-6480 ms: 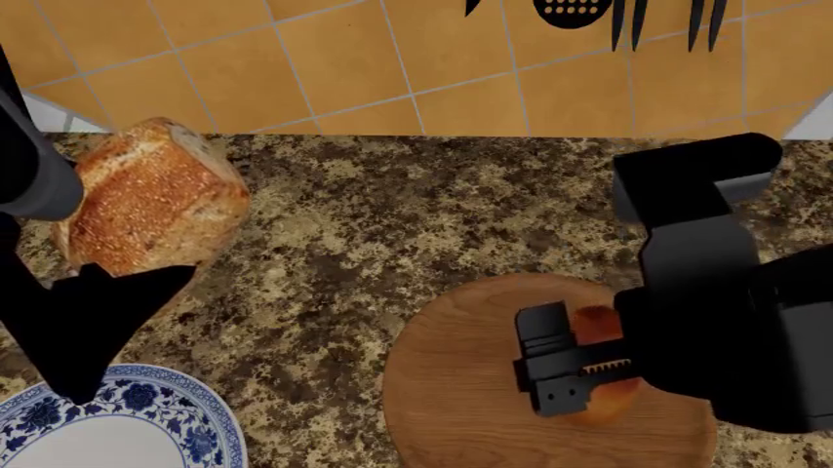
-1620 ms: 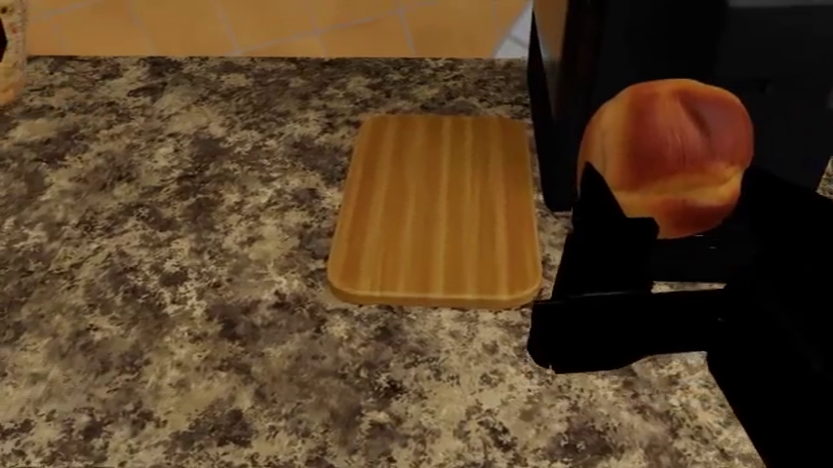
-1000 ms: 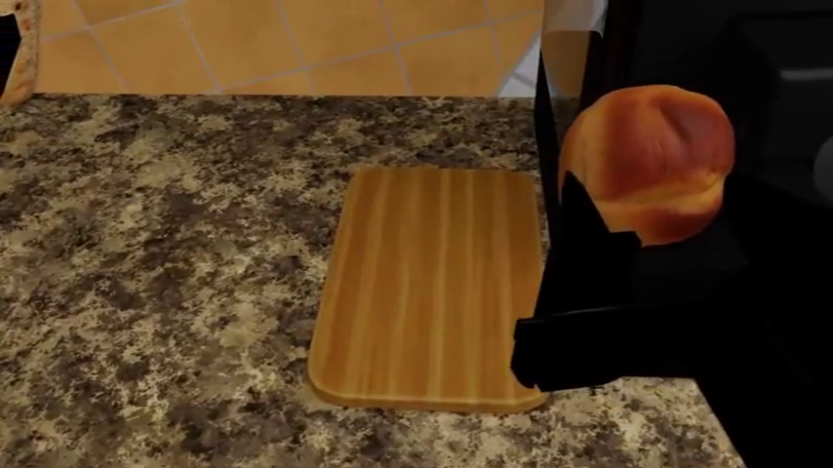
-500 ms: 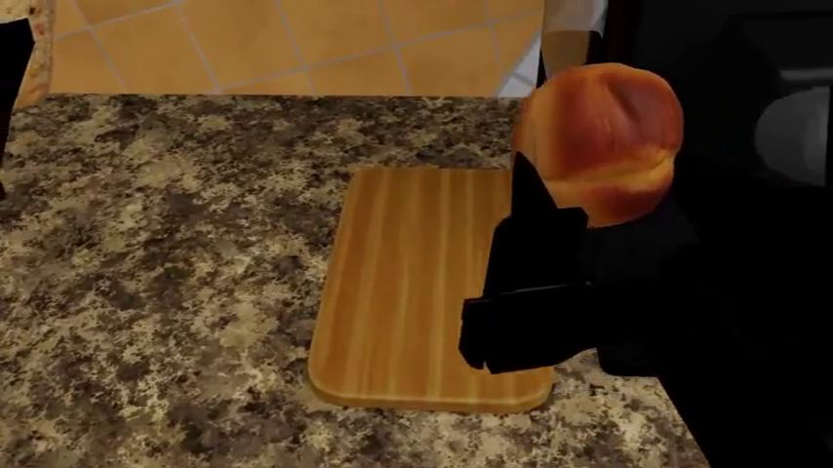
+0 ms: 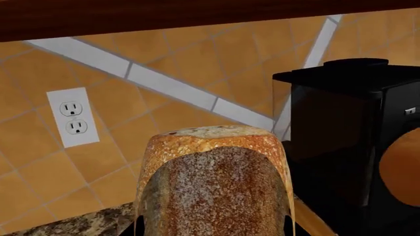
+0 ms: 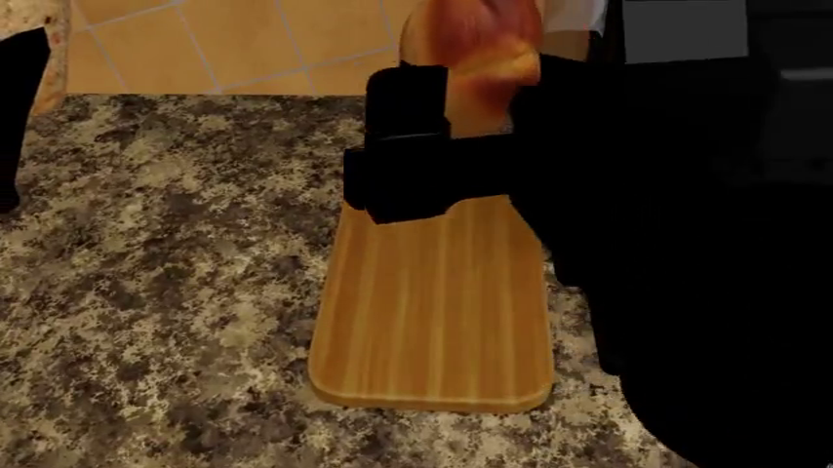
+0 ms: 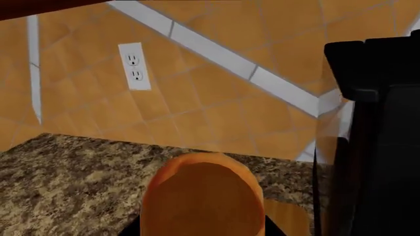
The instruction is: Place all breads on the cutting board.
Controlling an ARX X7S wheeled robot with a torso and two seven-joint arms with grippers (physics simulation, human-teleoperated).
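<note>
Head view shows our right gripper [image 6: 450, 93] carrying the golden roll [image 6: 475, 44] over the far end of the cutting board [image 6: 436, 312]. The board lies directly below the fingers and stretches back toward us, its long axis running near to far, with all of its visible wooden face bare. That is the relation the coming move turns on: we judge that a straight descent would land the roll on the board's far part, and that drawing back a little first would set it more centrally. The right fingers are pinching the roll, which fills the space between them in the right wrist view; there the roll [image 7: 203, 196] sits just ahead of the camera, with the speckled bench [image 7: 72, 182] beyond it.

Our left gripper [image 6: 19, 107] shows only as a dark shape at the edge of the head view, well apart from the board. In the left wrist view the seeded loaf [image 5: 213, 187] stands close ahead of the camera, between the fingers by our judgement, though the fingers themselves are hidden. The right arm is clearly the nearer.
</note>
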